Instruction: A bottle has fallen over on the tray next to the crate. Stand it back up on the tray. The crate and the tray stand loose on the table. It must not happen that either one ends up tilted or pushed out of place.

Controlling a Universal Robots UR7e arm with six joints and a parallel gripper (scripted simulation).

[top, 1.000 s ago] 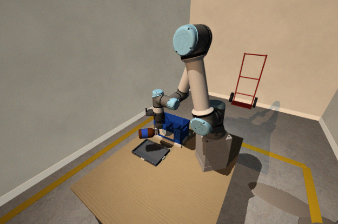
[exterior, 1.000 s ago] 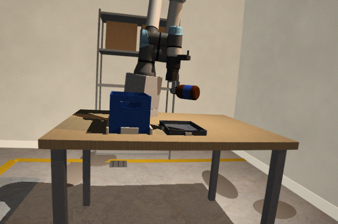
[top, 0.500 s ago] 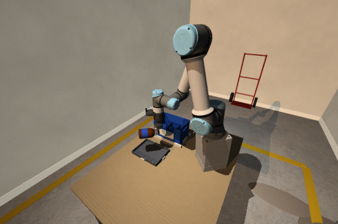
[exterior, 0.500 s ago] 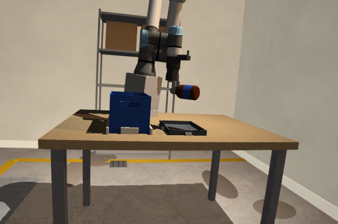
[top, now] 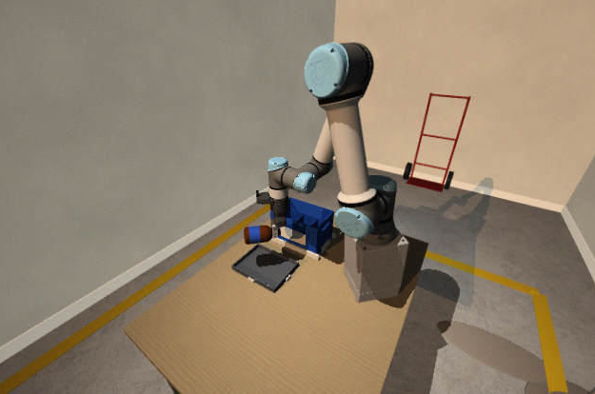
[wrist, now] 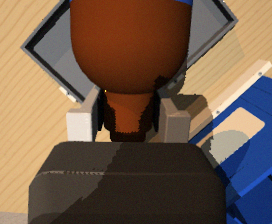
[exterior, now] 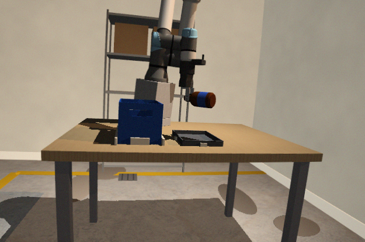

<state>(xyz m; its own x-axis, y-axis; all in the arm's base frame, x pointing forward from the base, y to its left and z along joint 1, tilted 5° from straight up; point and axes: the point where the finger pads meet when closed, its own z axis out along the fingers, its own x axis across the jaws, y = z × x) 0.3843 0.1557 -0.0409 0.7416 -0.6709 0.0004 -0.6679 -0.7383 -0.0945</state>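
Above the desk point(exterior: 251, 140), the bottle point(exterior: 203, 99) is gripped by its neck in the end effector point(exterior: 188, 96), sticking out sideways; the tray point(exterior: 197, 138) lies below.

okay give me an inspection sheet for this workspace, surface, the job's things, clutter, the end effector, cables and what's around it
Surface: wooden table, carrying the arm's pedestal, crate and tray.
Job's things: brown bottle with a blue band, held lying sideways in the air above the tray; the dark tray has nothing in it. Blue crate stands beside the tray, apart from it.
Clutter: small pale blocks at the crate's foot.
End effector: end effector shut on the bottle's neck, pointing down.
Cables: nothing seen.
Surroundings: shelf rack with cardboard boxes behind the table, red hand truck by the wall, yellow floor line.
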